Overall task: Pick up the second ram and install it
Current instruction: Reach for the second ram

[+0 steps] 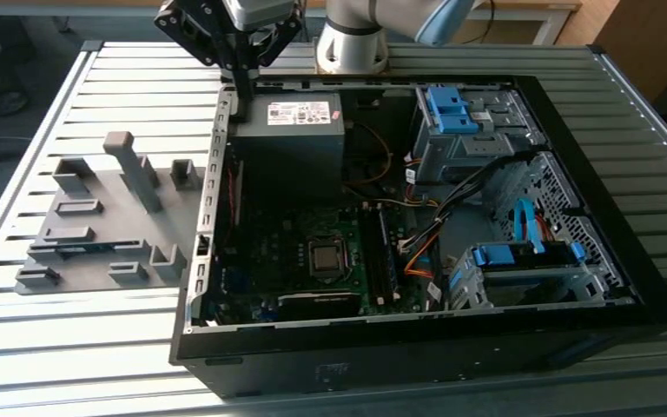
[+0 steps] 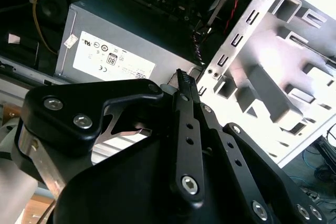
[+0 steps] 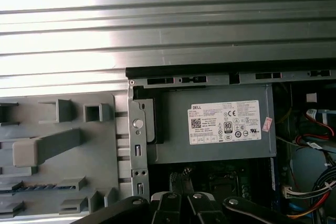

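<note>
Ribbed grey metal slats form the table, which fills the exterior view. On it lies a large black computer case, open side up, with a green motherboard, cables and blue drive brackets inside. On the exterior view's left, just beside the case, sits a flat grey plastic holder plate with upright blocks and slots. A grey metal power supply box with a white label fills the case's far corner on that same side. The black two-fingered gripper hangs over the case's rim by that box; in the second wrist view its fingers are drawn together with nothing between them. The second ram, a thin green circuit-board strip with a row of dark chips, lies low in a slot of the holder plate, well apart from the gripper; it also shows in the first wrist view.
</note>
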Controlling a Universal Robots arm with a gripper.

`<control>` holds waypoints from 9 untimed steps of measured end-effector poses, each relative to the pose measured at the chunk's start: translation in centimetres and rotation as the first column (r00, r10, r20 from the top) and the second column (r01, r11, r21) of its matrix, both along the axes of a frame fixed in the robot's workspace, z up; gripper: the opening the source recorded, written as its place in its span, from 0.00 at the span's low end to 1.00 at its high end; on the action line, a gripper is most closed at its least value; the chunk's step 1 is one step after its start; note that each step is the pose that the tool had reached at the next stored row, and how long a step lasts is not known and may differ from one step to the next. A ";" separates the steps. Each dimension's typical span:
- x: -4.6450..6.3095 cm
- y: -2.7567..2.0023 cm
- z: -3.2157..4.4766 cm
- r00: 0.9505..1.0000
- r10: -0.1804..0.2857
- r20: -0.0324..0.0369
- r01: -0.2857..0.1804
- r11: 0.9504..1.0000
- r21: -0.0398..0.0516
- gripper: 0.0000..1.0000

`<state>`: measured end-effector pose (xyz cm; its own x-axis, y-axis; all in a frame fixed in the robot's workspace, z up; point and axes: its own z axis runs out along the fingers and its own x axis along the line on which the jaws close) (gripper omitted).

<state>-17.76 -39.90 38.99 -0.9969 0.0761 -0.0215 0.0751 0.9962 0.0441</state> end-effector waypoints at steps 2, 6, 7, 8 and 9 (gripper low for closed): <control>-0.1 0.00 -0.01 1.000 0.000 0.000 0.000 1.000 0.000 0.11; -0.4 0.00 -0.02 1.000 0.000 0.000 0.000 1.000 0.000 0.11; -0.5 0.00 -0.02 1.000 0.000 0.000 0.000 1.000 0.000 0.11; -0.5 0.00 -0.03 1.000 0.000 0.000 0.000 1.000 0.000 0.11; -0.6 0.00 -0.03 1.000 0.000 0.000 0.000 1.000 0.000 0.11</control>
